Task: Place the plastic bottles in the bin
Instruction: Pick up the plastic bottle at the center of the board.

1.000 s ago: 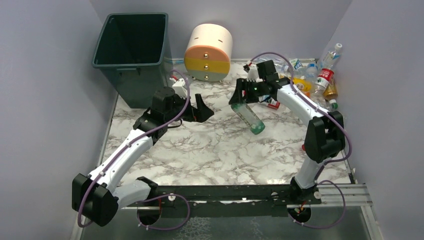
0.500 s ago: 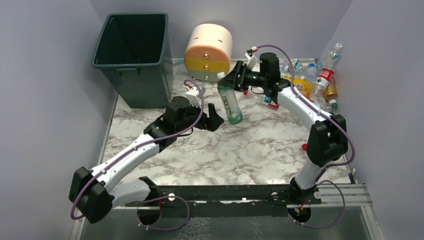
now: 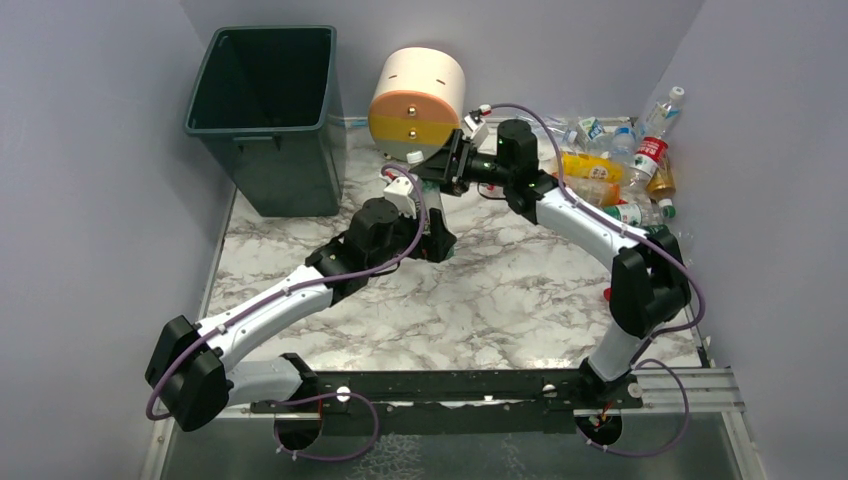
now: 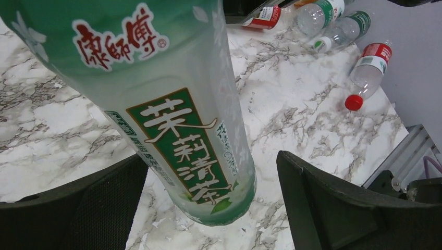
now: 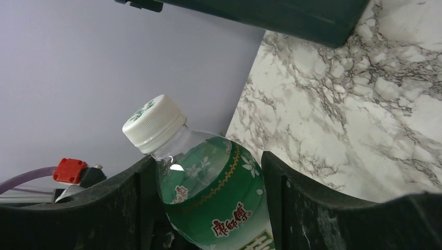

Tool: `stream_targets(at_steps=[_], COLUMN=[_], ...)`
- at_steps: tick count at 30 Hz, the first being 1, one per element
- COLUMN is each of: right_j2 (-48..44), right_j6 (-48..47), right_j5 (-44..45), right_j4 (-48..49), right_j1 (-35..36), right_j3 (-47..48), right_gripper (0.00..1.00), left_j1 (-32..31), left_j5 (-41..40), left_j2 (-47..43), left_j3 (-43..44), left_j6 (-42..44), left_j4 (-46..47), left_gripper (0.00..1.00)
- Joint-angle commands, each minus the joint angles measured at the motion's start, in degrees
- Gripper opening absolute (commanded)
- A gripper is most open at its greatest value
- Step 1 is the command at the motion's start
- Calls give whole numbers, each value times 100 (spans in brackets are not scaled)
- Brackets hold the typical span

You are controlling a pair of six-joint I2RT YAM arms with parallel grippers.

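Observation:
A green-labelled plastic bottle (image 3: pixel 420 178) with a white cap (image 5: pixel 154 122) hangs upright over the table's middle. My right gripper (image 3: pixel 443 168) is shut on its shoulder (image 5: pixel 213 198), a finger on each side. My left gripper (image 3: pixel 436 238) is open, and its fingers (image 4: pixel 333 203) straddle the bottle's lower end (image 4: pixel 167 104) with a gap on the right side. The dark green bin (image 3: pixel 265 90) stands at the back left, with nothing visible inside. Several more bottles (image 3: pixel 620 165) lie piled in the back right corner.
A round cream, yellow and grey drawer unit (image 3: pixel 417 105) stands just behind the two grippers. A red-capped bottle (image 4: pixel 367 73) and others (image 4: pixel 333 26) lie on the marble near the right wall. Walls close in both sides.
My right arm swung left with the bottle, turning it upright. My left arm reached right and forward, and its open jaws now surround the bottle's lower end.

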Motion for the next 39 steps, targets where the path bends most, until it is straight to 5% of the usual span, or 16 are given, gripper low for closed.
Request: stream_targets(at_steps=[1, 6, 19, 23, 29, 39], right_j2=[-354, -481, -562, -577, -541, -699], right_j6=[372, 439, 510, 417, 241, 23], right_j5=[-138, -144, -204, -223, -259, -143], right_j4=[581, 656, 807, 707, 515, 103], right_j1=[44, 71, 97, 98, 92, -102], right_j3=[-81, -180, -388, -402, -282, -222], right_gripper=[46, 46, 47, 58, 99, 99], left_j1=[-65, -91, -110, -119, -119, -121], left_j5=[-455, -577, -560, -581, -604, -670], left_j2=[-15, -38, 24, 25, 15, -58], left_j3=[-71, -111, -16, 22, 40, 117], left_j6=[55, 50, 23, 18, 53, 104], left_j4=[253, 325, 314, 258, 193, 22], left_gripper=[99, 97, 65, 65, 65, 65])
